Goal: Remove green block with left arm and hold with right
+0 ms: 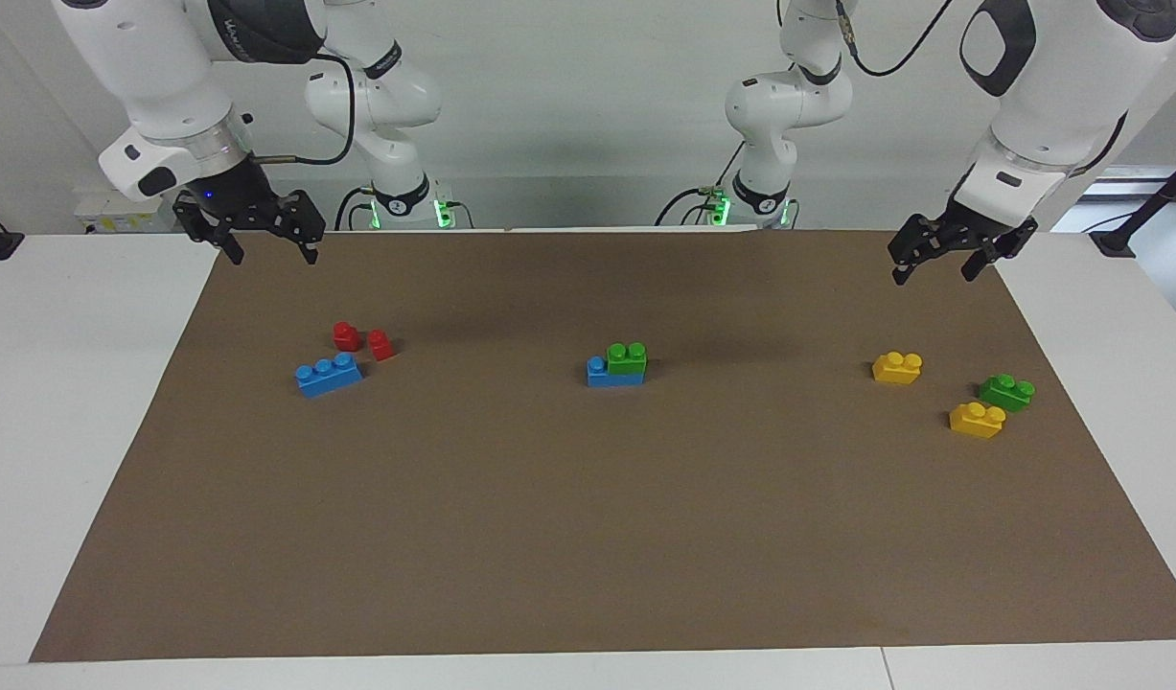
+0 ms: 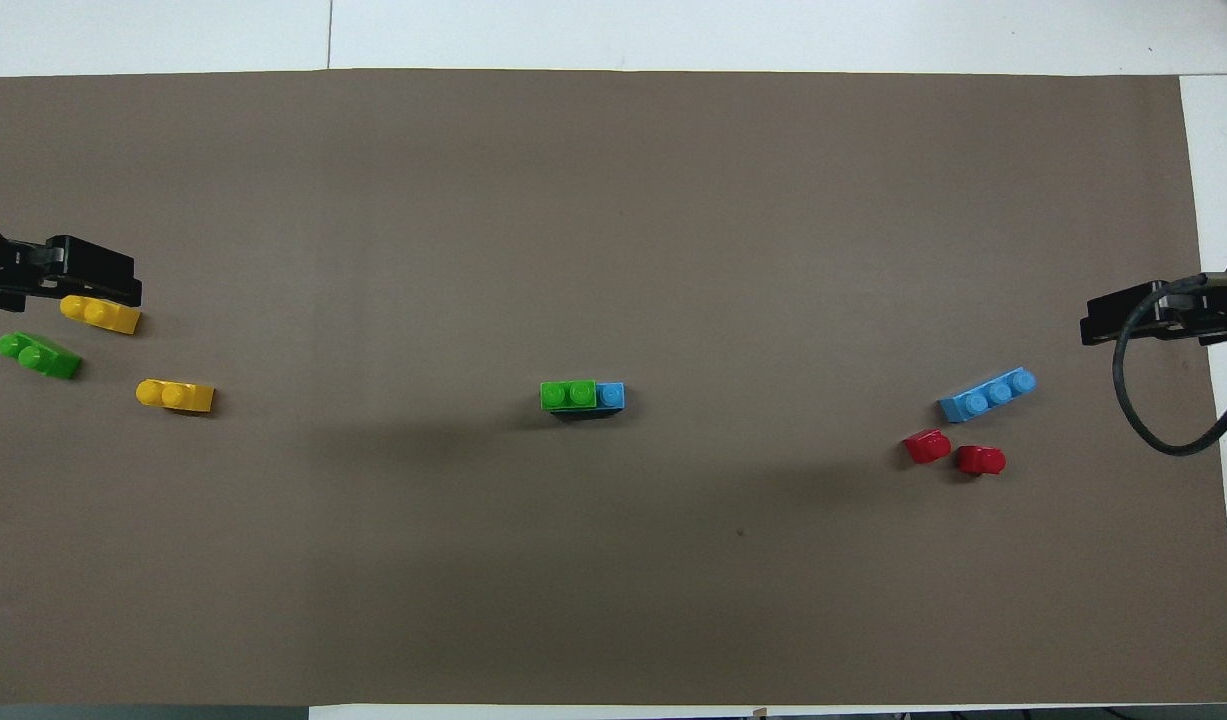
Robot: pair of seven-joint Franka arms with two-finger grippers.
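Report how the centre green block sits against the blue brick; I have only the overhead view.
Observer: The green block is stacked on top of the blue brick, not beside it.
Operator: Check the left gripper. Here it overlaps a yellow brick.
Observer: The left gripper hangs in the air with its jaws open. It is well above that yellow brick and touches nothing.
Operator: Now check the right one.
Observer: The right gripper is also raised and open, over the mat near the middle of its right-hand edge.
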